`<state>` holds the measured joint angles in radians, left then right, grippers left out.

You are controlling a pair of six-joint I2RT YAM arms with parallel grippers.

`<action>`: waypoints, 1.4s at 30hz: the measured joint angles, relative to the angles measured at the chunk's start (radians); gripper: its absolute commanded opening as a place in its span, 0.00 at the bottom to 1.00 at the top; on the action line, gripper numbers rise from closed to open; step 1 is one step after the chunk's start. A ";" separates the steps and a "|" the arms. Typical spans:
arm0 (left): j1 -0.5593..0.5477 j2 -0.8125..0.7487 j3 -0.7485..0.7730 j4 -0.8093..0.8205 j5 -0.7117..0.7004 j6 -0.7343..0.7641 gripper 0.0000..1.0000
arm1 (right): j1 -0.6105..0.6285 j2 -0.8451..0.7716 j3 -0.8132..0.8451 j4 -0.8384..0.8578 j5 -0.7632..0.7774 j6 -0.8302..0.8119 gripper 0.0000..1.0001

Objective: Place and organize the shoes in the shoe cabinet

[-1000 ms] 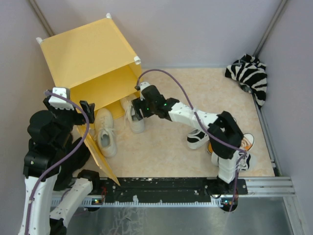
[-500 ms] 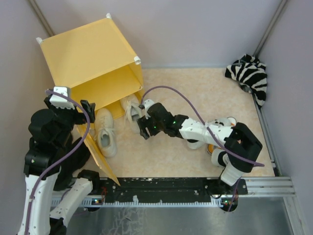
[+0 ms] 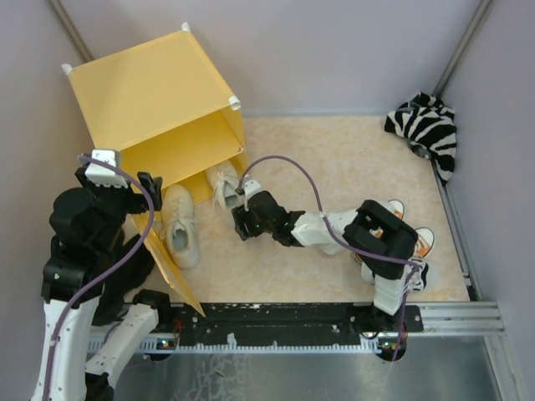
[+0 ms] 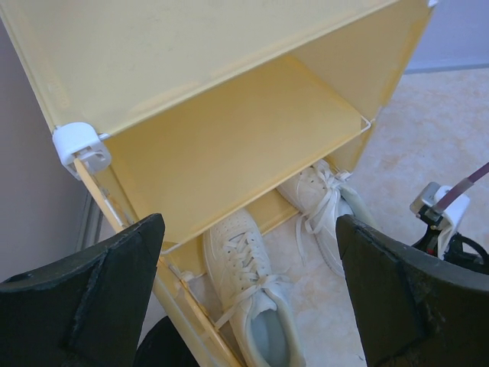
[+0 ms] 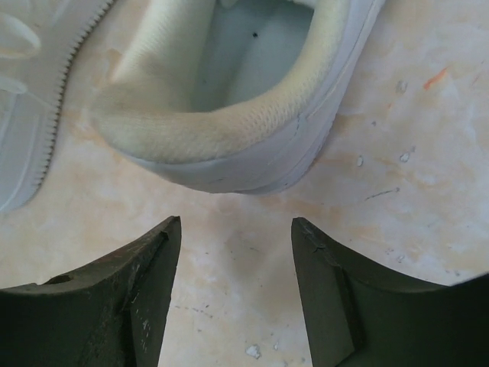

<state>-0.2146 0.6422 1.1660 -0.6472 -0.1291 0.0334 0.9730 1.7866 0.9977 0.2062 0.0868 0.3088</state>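
Observation:
The yellow shoe cabinet (image 3: 155,92) stands at the far left with its door (image 3: 171,267) swung open towards me. Two white sneakers lie at its mouth with their toes pointing in. The left one (image 3: 180,227) shows in the left wrist view (image 4: 252,306). The right one (image 3: 224,185) shows in both wrist views, from the left (image 4: 328,202) and heel-on from the right (image 5: 229,99). My right gripper (image 3: 241,221) is open and empty just behind that heel (image 5: 235,225). My left gripper (image 3: 144,185) is wide open and empty above the door edge (image 4: 250,229).
An orange sneaker (image 3: 425,242) lies near the right arm's base, with other shoes mostly hidden under the arm. A zebra-striped cloth bundle (image 3: 428,125) sits in the far right corner. Grey walls close in the left, back and right sides.
My right gripper has drawn back from the cabinet mouth towards me and sits lower. The right white sneaker now lies slightly closer to the cabinet. The left arm has not moved.

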 measured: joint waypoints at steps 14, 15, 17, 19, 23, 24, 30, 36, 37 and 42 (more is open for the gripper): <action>-0.005 -0.018 -0.016 0.001 -0.032 0.021 0.99 | -0.023 0.146 0.040 0.101 0.042 0.043 0.58; -0.005 -0.018 -0.016 0.001 -0.033 0.024 0.99 | -0.025 0.148 0.040 0.103 0.040 0.043 0.58; -0.005 -0.018 -0.016 0.001 -0.035 0.026 0.99 | -0.030 0.154 0.049 0.104 0.026 0.041 0.58; -0.005 -0.018 -0.016 0.001 -0.038 0.028 0.99 | -0.036 0.159 0.065 0.101 0.018 0.031 0.57; -0.006 -0.018 -0.016 0.003 -0.043 0.035 0.99 | -0.042 0.179 0.145 0.079 0.008 0.007 0.53; -0.006 -0.017 -0.016 0.003 -0.044 0.035 0.99 | -0.042 0.182 0.171 0.074 0.010 0.005 0.53; -0.008 -0.016 -0.019 0.006 -0.048 0.046 0.99 | -0.055 0.199 0.260 0.075 0.056 -0.006 0.53; -0.011 -0.016 -0.026 0.016 -0.058 0.055 0.99 | -0.070 0.282 0.352 0.041 0.104 0.006 0.53; -0.013 -0.016 -0.027 0.017 -0.061 0.056 0.99 | -0.076 0.302 0.369 0.026 0.103 0.010 0.53; -0.015 -0.016 -0.027 0.018 -0.065 0.058 0.99 | -0.085 0.340 0.407 0.027 0.100 0.017 0.53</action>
<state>-0.2295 0.6266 1.1385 -0.6296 -0.1940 0.0914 0.8879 2.1265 1.4048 0.2333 0.1864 0.3260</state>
